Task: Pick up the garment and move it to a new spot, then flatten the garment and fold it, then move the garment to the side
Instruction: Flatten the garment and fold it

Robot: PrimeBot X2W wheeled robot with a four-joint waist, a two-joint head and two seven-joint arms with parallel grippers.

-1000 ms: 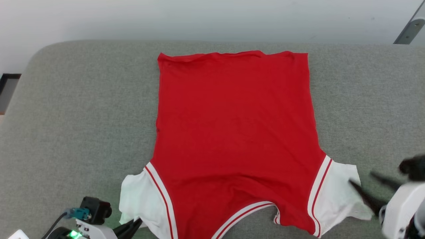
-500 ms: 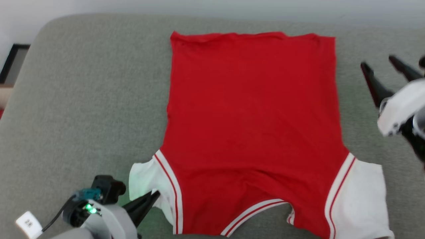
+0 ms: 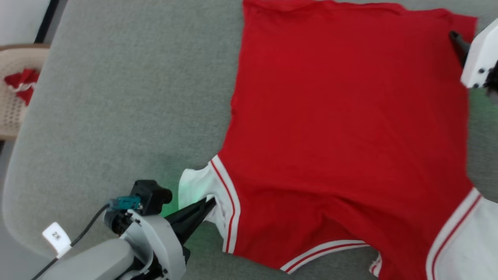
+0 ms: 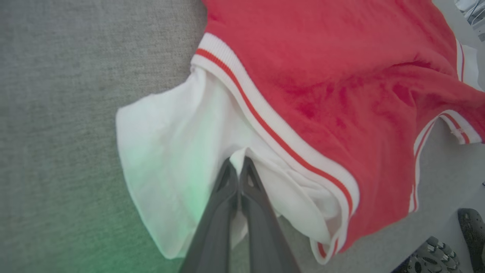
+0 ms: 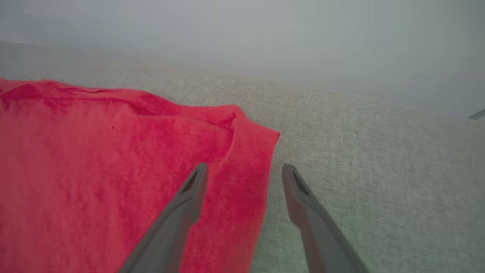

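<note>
Left gripper (image 4: 238, 163) stays clamped on the white left sleeve (image 4: 170, 151) of the garment (image 3: 342, 116), its two dark fingers pressed together with a fold of white cloth pinched between their tips, just inside the striped trim. Over the last second the change is on the other side. The right gripper (image 5: 244, 168), which was beside the right sleeve at the near edge of the shirt, has travelled up along the garment's right side and now sits at the far hem corner (image 5: 261, 136). Its fingers stand wide apart and hold nothing: one lies over the red cloth, the other over the grey cushion (image 3: 116, 97), so the side edge runs between them. Whether either tip touches the fabric I cannot tell. The head view has also swung and leaned in, so the shirt's apparent slide across that view is mostly the camera's doing. The garment lies spread on the cushion much as it did, plain red side up, hem away from the robot and sleeves near it. To my eye this means flattening is largely done and the fold is being set up, with one near corner already gripped and the right gripper lined up to close on the far one.
</note>
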